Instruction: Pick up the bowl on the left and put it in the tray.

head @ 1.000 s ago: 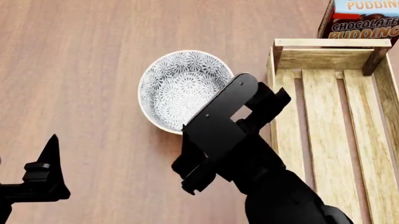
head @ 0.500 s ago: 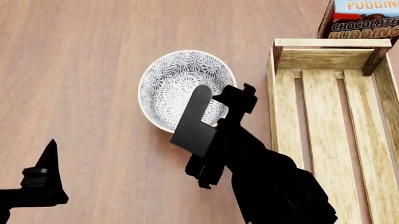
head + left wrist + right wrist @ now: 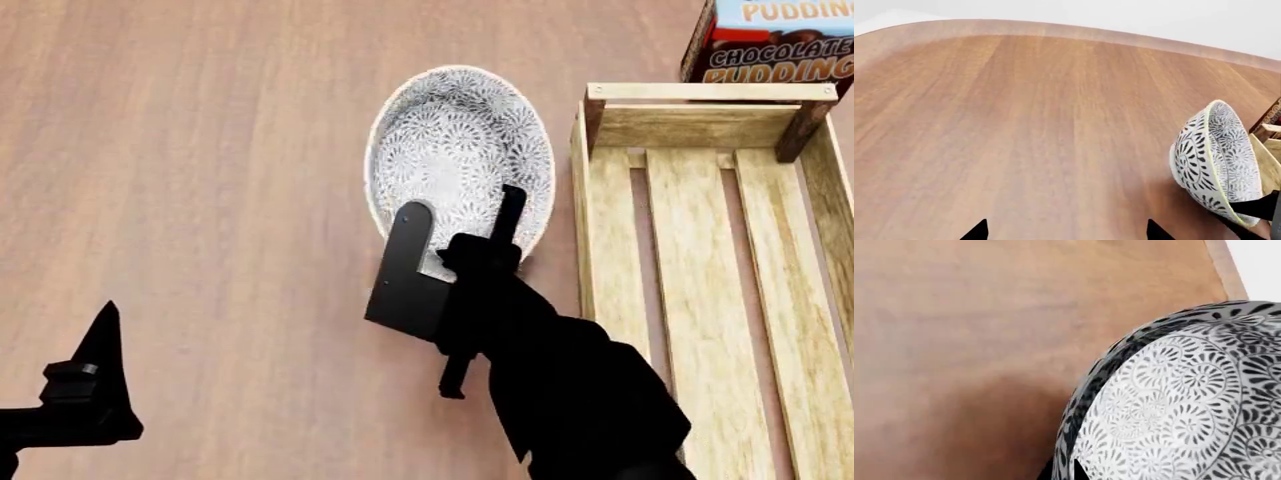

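The white bowl [image 3: 454, 150] with a grey-black floral pattern is tilted on edge, its mouth turned toward me, just left of the light-wood tray [image 3: 714, 92]. My right gripper [image 3: 506, 228] is shut on the bowl's near rim, one finger inside and one outside. In the right wrist view the patterned bowl [image 3: 1174, 405] fills the lower right, and the rim sits pinched in the right gripper [image 3: 1066, 471]. My left gripper [image 3: 94, 390] hangs open at the lower left, far from the bowl. In the left wrist view the left gripper [image 3: 1066, 232] is over bare table, and the bowl [image 3: 1211, 160] stands tilted.
A chocolate pudding box [image 3: 781, 40] stands behind the tray's far end. The tray's slatted floor [image 3: 694, 280] holds nothing. Brown wooden tabletop [image 3: 187, 180] stretches left of the bowl, and its far edge [image 3: 1054, 29] shows in the left wrist view.
The right gripper turned, reached the bowl's near rim and shut on it. The bowl has tipped up from lying flat and shifted right, toward the tray. The left arm barely moved.
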